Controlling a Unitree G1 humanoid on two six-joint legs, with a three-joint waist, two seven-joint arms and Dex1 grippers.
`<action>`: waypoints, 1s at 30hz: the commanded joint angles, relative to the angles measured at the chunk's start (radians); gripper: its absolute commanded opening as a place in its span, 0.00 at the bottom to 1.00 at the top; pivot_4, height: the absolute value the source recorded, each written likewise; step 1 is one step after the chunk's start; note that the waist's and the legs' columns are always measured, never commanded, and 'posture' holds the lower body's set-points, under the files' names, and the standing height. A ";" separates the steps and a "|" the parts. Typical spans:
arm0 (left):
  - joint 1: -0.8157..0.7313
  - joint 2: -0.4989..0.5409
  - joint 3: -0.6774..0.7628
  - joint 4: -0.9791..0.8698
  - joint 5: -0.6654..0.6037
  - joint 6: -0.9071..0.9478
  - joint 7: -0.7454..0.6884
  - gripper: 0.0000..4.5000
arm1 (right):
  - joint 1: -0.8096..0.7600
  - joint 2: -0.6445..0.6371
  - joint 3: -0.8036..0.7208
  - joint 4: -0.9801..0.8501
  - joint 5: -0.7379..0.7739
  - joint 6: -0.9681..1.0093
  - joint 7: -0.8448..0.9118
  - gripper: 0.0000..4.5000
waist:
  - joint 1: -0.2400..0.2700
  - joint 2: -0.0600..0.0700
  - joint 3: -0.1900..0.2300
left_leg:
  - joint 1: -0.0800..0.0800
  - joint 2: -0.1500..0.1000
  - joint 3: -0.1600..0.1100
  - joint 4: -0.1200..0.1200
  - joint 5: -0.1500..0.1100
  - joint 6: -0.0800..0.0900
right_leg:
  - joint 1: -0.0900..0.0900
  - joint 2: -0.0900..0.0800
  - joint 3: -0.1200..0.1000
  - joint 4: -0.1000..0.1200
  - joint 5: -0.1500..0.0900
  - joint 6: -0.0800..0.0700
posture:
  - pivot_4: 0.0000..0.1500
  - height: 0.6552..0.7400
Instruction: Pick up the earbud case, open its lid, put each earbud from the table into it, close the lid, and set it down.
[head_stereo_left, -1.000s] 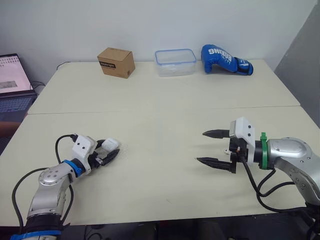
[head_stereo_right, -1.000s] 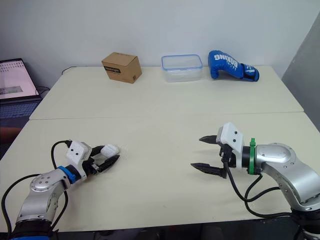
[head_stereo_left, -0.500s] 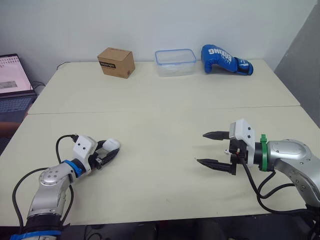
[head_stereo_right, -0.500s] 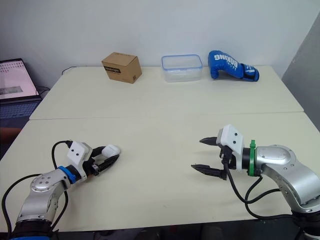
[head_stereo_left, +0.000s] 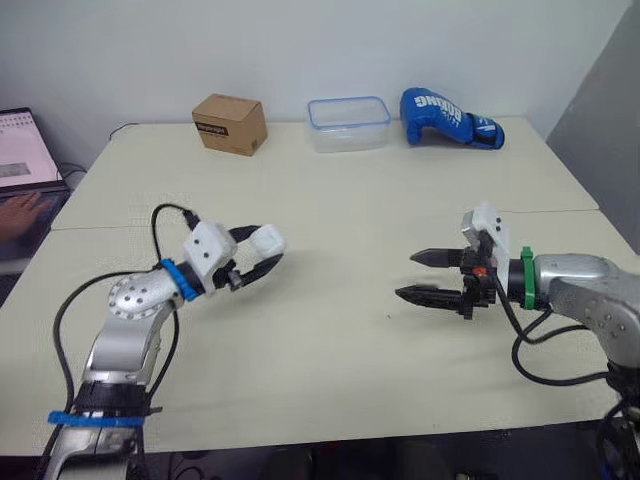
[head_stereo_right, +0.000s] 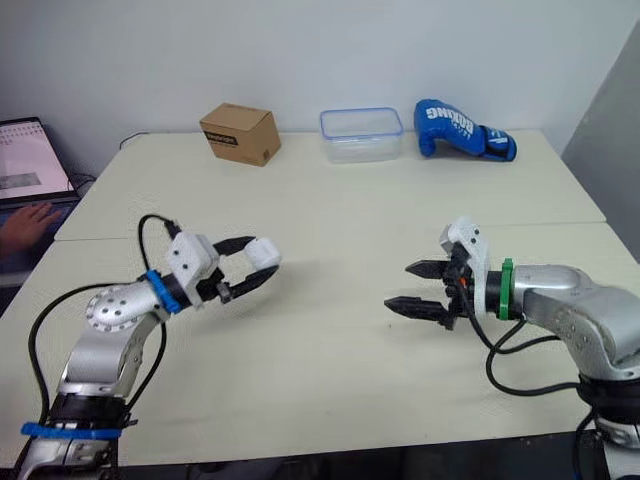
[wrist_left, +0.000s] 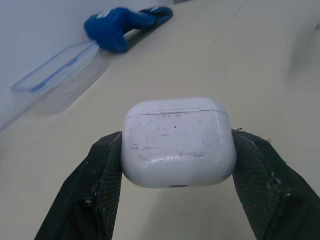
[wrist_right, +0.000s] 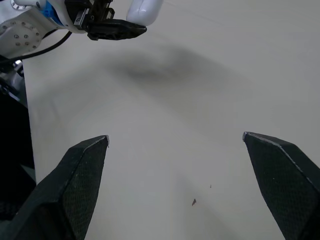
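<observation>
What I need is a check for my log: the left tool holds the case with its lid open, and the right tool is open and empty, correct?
Not quite. The case held in the left tool has its lid closed, not open; the left wrist view shows the lid seam shut. The right tool is open and empty, as you said.

The laptop (head_stereo_left: 25, 150) and a person's hand (head_stereo_left: 22, 212) run off the edge.
</observation>
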 joint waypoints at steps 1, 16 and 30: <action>-0.051 -0.004 -0.038 -0.050 0.007 -0.047 -0.038 0.61 | -0.072 0.037 -0.059 0.033 0.100 0.110 -0.041 1.00 | -0.001 0.000 0.000 | 0.000 0.000 0.000 0.000 0.000 0.000 | 0.000 0.000 0.000 0.000 0.000 0.000 | 1.00 0.89; -0.195 -0.092 -0.202 -0.015 0.116 -0.268 -0.083 0.61 | -0.290 0.296 -0.185 0.279 0.254 0.434 -0.295 1.00 | -0.004 0.000 0.000 | -0.001 -0.001 0.000 0.000 0.000 0.000 | -0.002 0.000 0.000 0.001 0.000 0.000 | 1.00 0.89; -0.236 -0.150 -0.242 0.034 0.149 -0.321 -0.090 0.61 | -0.325 0.366 -0.228 0.364 0.430 0.434 -0.513 1.00 | -0.022 0.001 0.000 | -0.001 -0.001 0.000 0.000 0.000 0.000 | -0.002 0.000 0.001 0.002 0.000 0.000 | 1.00 0.89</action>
